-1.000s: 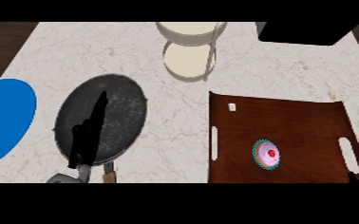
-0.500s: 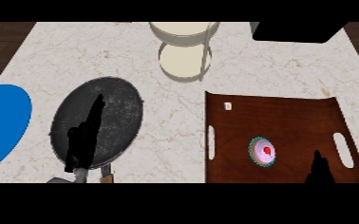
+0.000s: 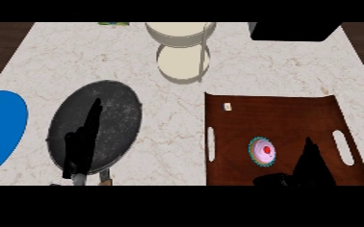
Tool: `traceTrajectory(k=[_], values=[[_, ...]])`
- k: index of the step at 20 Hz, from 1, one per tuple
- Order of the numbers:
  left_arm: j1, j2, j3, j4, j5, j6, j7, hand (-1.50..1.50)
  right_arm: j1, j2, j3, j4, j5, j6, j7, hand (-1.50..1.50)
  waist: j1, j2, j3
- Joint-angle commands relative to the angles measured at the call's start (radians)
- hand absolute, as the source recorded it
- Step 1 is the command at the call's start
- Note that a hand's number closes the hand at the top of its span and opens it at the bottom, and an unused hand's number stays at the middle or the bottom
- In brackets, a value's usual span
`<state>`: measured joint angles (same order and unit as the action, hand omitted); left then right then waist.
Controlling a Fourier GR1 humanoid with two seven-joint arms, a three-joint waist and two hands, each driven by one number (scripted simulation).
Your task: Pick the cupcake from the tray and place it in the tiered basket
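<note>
My right hand (image 3: 310, 162) is just beside the cupcake (image 3: 262, 150), fingers straight and apart, so I'd wrap its sides, not squash the top.

A pale marble counter (image 3: 71, 57) fills nearly the whole view, cream-white with thin tan veins. Its left edge slants inward toward the top, and beyond it shows a dark brown wood strip (image 3: 13, 38). A second strip (image 3: 354, 31) of the same brown lies past the right edge. A flat black block (image 3: 292, 31) sits at the upper right, cut off by the view's top. A dark pan (image 3: 117, 110) rests at the lower left, with a blue plate (image 3: 10, 125) near it at the left edge. Light falls evenly over the stone.
</note>
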<state>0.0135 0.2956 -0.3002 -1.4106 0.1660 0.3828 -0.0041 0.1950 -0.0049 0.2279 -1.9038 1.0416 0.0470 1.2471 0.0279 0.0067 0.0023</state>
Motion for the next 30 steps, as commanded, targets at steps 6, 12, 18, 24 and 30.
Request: traceTrajectory(k=[6,12,18,24,30], values=[[0.014,-0.011,0.014,0.057,0.009,-0.02,-0.004,0.0,-0.116,0.005,-0.024,0.104,-0.091,0.032,0.24,-1.5,-0.018,0.0,-0.005],[0.016,-0.009,0.016,-0.009,0.001,-0.004,0.046,0.0,-0.131,0.005,-0.013,0.186,-0.09,-0.017,0.241,1.5,-0.016,-0.004,-0.003],[0.038,-0.031,0.014,0.03,-0.016,-0.008,0.011,0.0,-0.147,0.004,0.048,0.169,-0.07,-0.031,0.241,1.5,-0.026,-0.006,-0.004],[0.008,-0.067,0.001,0.038,-0.036,0.002,0.038,0.0,-0.224,0.004,0.072,0.311,0.042,-0.012,0.197,1.5,-0.024,-0.005,-0.003],[0.017,-0.029,0.01,0.01,-0.033,-0.032,0.021,0.0,-0.302,0.004,0.245,0.363,0.042,-0.089,0.24,1.5,0.021,-0.001,-0.005]])
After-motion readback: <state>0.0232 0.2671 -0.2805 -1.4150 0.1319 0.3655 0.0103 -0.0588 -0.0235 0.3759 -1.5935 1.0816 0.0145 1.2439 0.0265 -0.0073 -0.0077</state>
